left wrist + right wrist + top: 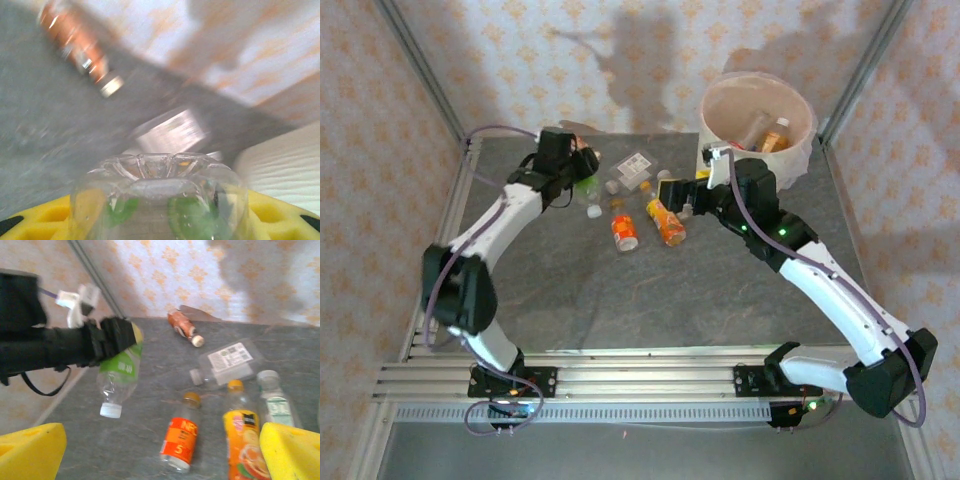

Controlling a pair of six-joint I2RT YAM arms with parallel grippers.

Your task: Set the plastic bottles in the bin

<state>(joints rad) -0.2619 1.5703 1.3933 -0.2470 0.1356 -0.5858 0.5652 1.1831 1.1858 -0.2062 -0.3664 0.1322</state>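
My left gripper is shut on a clear green-labelled bottle, held just above the table with its white cap down. In the left wrist view the bottle's base sits between the yellow fingers. My right gripper is open over an orange-labelled bottle and a yellow-orange one, both lying on the table. The white bin stands at the back right with a few bottles inside.
A flat clear bottle with a white label, a white-capped bottle and a brown bottle lie near the back wall. The bin wall is to the right of my left gripper.
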